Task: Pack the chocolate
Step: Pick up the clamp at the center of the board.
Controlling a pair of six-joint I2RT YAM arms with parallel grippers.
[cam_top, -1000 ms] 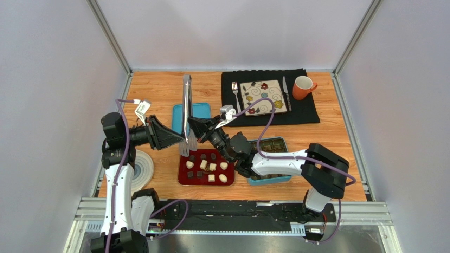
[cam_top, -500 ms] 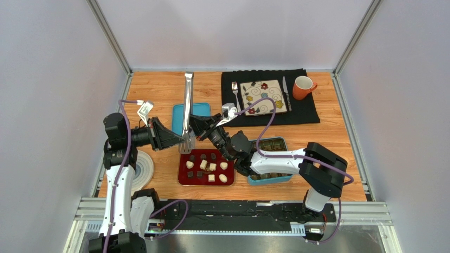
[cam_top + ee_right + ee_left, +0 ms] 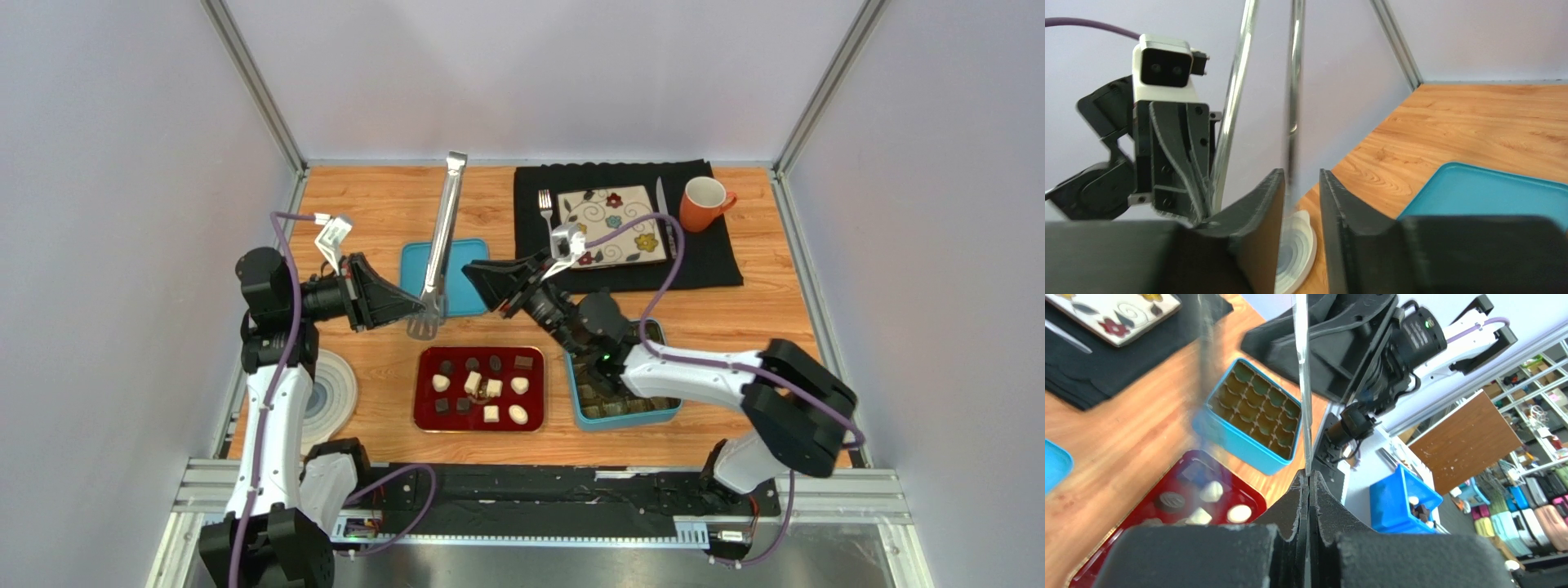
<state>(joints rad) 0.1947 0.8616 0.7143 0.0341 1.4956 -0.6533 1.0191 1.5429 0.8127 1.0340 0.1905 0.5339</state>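
Note:
Several dark and cream pieces of chocolate [image 3: 489, 388] lie in a red tray [image 3: 426, 417]; the left wrist view shows some of that chocolate [image 3: 1212, 491] too. Right of the tray stands a blue box [image 3: 574, 395] with brown compartments, seen again as the blue box [image 3: 1250, 416]. Metal tongs [image 3: 440, 240] hang tilted above the table. My left gripper [image 3: 415, 309] is shut on the tongs' lower end, one thin arm [image 3: 1303, 386] pinched between its jaws. My right gripper [image 3: 469, 272] stands open just right of the tongs, gripping nothing; a tong arm [image 3: 1293, 92] shows blurred beyond its gap.
A teal lid [image 3: 461, 284] lies under the tongs. A black mat [image 3: 711, 263] at the back holds a flowered plate [image 3: 611, 223], fork, knife and an orange mug [image 3: 703, 202]. A white disc [image 3: 329, 395] sits at the left edge.
My left gripper closed on the tongs. My right gripper opened, let them go and pulled back to the right. The tongs' top tipped away toward the back.

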